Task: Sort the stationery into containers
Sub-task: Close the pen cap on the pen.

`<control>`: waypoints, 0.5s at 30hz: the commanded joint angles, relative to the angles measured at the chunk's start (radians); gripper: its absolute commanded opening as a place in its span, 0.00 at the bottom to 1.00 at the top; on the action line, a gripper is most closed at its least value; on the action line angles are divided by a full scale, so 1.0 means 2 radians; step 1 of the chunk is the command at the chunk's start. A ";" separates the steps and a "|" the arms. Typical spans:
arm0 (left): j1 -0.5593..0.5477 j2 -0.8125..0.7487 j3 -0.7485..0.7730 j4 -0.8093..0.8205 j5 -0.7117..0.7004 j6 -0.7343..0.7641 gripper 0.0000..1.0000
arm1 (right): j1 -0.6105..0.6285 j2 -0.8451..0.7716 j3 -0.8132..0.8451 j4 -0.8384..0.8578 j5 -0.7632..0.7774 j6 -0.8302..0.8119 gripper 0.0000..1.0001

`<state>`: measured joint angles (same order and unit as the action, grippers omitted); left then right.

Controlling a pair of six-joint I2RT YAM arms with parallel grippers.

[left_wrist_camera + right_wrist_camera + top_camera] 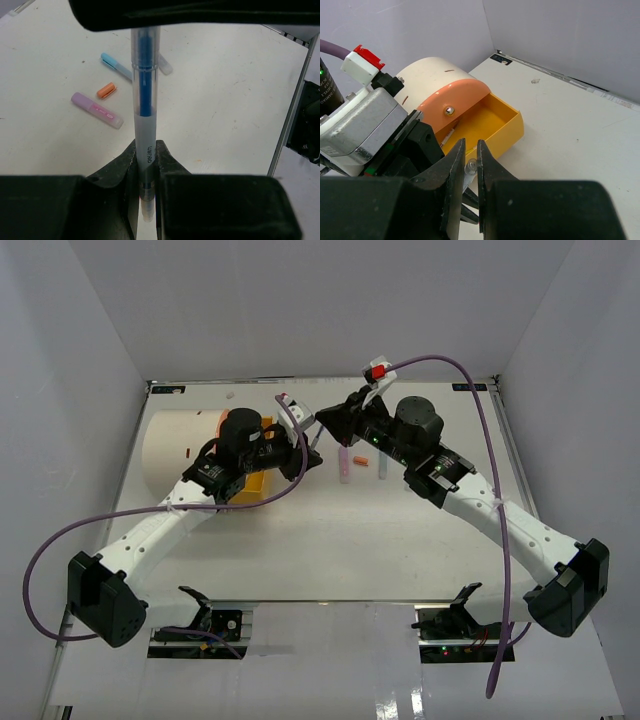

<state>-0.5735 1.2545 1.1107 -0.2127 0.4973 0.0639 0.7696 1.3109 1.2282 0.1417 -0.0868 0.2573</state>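
White table [225, 100], grey walls [300, 300]. Left pincer [146, 152] clamped on clear blue-ink pen [145, 90], held above table; right pincer [470, 155] pinching its other end. Orange drawer [505, 125] open from cream drum [430, 80], nearby.

Your cream cylindrical drum [180, 445] sits far left on the white tabletop [330, 550], with its orange box drawer [505, 122] slid out toward the middle. Right of the drawer, a lilac highlighter [96, 110] and a light-blue-capped marker [116, 65] lie close together, small orange cap [106, 90] in between.
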 commanded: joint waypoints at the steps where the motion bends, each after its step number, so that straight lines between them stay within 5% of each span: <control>1: -0.002 -0.027 0.083 0.172 -0.005 -0.004 0.00 | 0.018 0.042 -0.039 -0.183 -0.063 -0.012 0.08; 15: -0.002 -0.034 0.098 0.208 -0.029 -0.002 0.00 | 0.018 0.055 -0.047 -0.196 -0.074 -0.010 0.08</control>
<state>-0.5755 1.2690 1.1328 -0.2169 0.4625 0.0723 0.7639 1.3281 1.2289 0.1677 -0.0811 0.2573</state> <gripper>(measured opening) 0.226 0.164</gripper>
